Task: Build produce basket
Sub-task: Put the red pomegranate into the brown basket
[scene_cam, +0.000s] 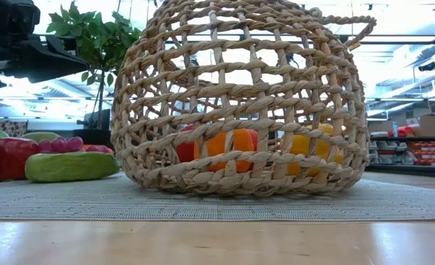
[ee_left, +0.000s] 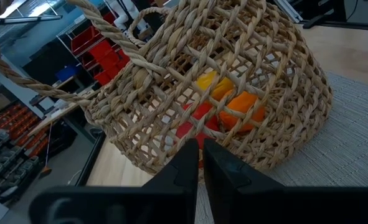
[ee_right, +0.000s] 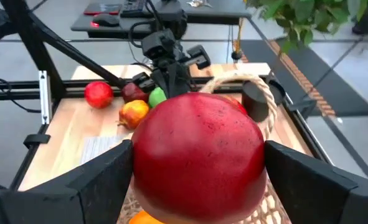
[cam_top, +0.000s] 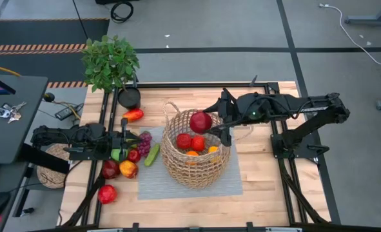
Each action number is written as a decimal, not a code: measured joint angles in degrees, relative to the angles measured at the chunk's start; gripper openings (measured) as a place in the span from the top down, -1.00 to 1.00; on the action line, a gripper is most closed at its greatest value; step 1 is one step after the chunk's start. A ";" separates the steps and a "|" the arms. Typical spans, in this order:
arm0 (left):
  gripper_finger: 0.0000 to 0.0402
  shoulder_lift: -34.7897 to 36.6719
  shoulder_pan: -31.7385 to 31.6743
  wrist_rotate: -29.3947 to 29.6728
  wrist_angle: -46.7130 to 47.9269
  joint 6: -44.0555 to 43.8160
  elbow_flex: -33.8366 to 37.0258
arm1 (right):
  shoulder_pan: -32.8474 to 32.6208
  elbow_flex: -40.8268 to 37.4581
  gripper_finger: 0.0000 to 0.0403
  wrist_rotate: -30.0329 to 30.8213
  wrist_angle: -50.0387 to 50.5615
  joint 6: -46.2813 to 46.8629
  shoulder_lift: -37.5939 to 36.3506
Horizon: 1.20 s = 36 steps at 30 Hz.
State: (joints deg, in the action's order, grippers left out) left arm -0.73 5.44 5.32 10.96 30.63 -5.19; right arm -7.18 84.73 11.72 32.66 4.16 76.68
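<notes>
The tan wicker basket (cam_top: 195, 151) stands on a grey mat (cam_top: 177, 183) at mid-table, with red apples (cam_top: 184, 140), an orange (cam_top: 191, 153) and a yellow fruit (cam_top: 213, 149) inside it. My right gripper (cam_top: 206, 121) is shut on a red apple (cam_top: 200, 121) above the far side of the basket's opening. My left gripper (cam_top: 131, 137) waits shut and low at the table's left, pointing at the basket (ee_left: 233, 81). Around it lie a pepper (cam_top: 133, 115), grapes (cam_top: 144, 140), a cucumber (cam_top: 152, 154), a green apple (cam_top: 116, 154) and more apples (cam_top: 107, 193). My right gripper pinches the red apple (ee_right: 199, 155) between its two fingers (ee_right: 103, 177), one on each opposite side of its widest part. The fingers come from the table's right, slanting a little downward. The apple is lifted clear, over the basket's opening.
A leafy potted plant (cam_top: 111, 61) in a black pot (cam_top: 129, 96) stands at the far left corner. In the low view the cucumber (scene_cam: 70, 165) and grapes (scene_cam: 62, 144) lie just left of the basket (scene_cam: 246, 103). Bare wood lies to the basket's right and along the near edge.
</notes>
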 joint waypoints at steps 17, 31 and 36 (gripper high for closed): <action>0.82 0.00 0.00 0.00 0.00 0.00 0.00 | 2.54 0.00 -0.76 -0.86 6.44 5.34 3.09; 0.82 0.00 0.00 0.00 0.00 0.00 0.00 | 2.13 -11.07 -0.76 -1.19 -2.17 -3.96 3.11; 0.84 0.00 0.01 0.00 -0.02 0.00 0.00 | 3.53 -15.34 -0.76 -4.56 -3.85 -6.80 0.96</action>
State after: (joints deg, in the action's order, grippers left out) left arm -0.73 5.44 5.32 10.94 30.63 -5.19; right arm -3.65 69.39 7.16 28.81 -2.64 77.64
